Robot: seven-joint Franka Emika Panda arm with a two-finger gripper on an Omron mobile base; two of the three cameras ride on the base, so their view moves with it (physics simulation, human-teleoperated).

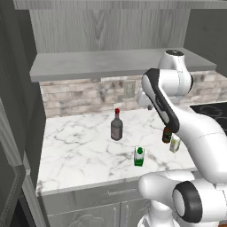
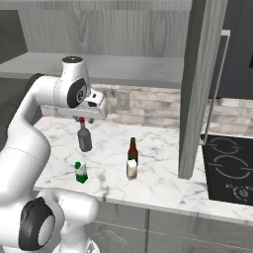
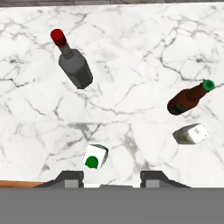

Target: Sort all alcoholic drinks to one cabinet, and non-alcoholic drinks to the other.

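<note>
Four drinks stand on the marble counter. The tall clear-grey bottle has a red cap. A slim brown bottle stands right beside the cream-yellow carton. The green and white carton stands nearest the front edge. My gripper hangs high above them, pointing down, open, with nothing between its fingers. The wide cabinet's long grey shelf runs above the counter. The other cabinet's inside is out of view.
A black cooktop lies at the counter's right end. A tall grey wood-grain panel hangs to the left of it, with a dark appliance behind. A stone backsplash with an outlet runs along the wall. A dark door stands at the far left.
</note>
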